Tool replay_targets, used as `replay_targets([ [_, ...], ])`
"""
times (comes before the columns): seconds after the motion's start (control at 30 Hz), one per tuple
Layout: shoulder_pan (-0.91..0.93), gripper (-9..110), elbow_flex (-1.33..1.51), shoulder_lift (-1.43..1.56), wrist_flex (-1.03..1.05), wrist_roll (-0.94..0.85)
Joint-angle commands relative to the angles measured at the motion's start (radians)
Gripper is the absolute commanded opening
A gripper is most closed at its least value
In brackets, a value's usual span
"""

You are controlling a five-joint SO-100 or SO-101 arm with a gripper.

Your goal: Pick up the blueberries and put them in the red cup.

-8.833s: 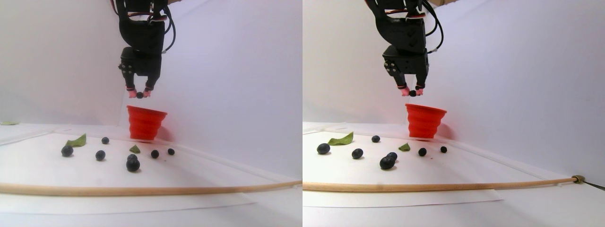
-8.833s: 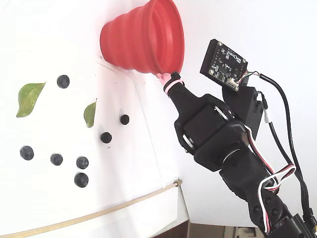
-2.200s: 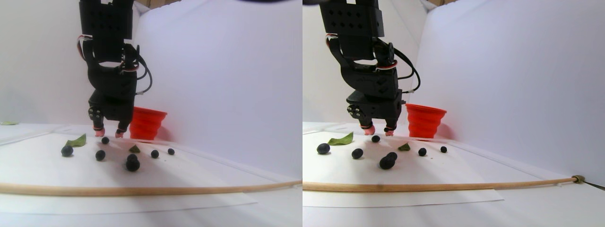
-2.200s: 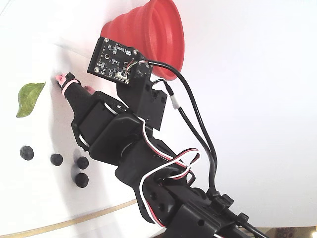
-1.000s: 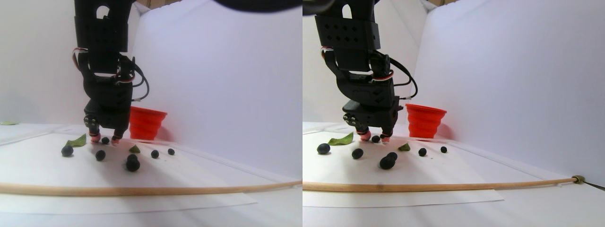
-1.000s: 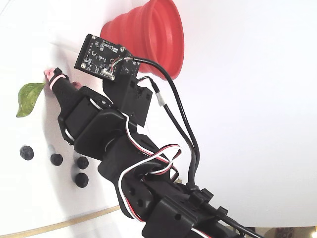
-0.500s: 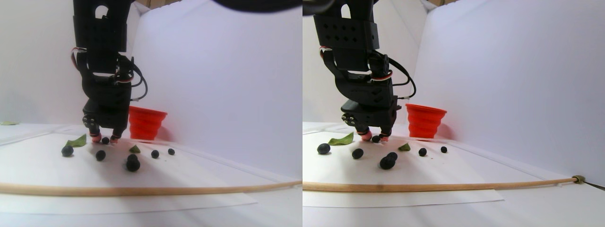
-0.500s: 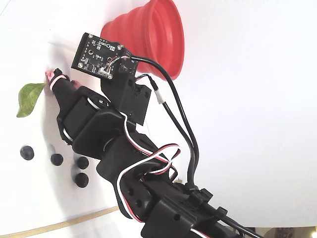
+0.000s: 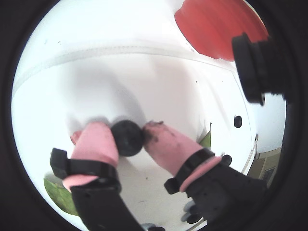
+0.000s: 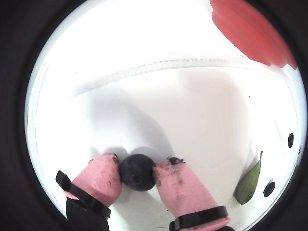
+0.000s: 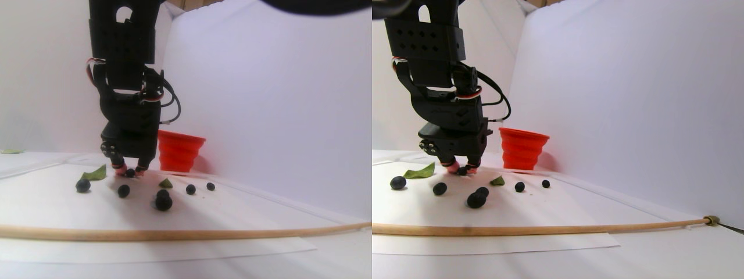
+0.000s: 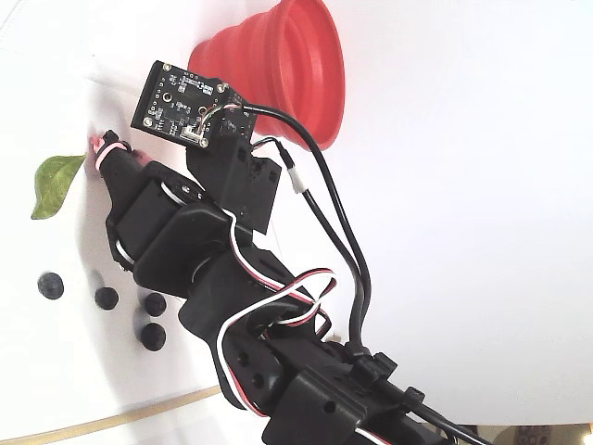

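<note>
Pinching one of the blueberries against the white sheet, the pink-tipped fingers grip it.

A: Where is the small round dark blueberry?
B: Low on the white table sheet, touching both pink-tipped gripper fingers.
A: And the ribbed red silicone cup?
B: In the stereo pair view, just right of the gripper, further back. Other loose blueberries lie nearer the camera, a green leaf to the left.
</note>
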Motion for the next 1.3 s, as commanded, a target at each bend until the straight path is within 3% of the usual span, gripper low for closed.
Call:
replay_targets([
  [0.0, 0.009, 12, -0.025, 0.078, 0.000, -0.012],
  [1.27, 0.051, 11, 0.173, 0.380, 0.020, -0.081],
])
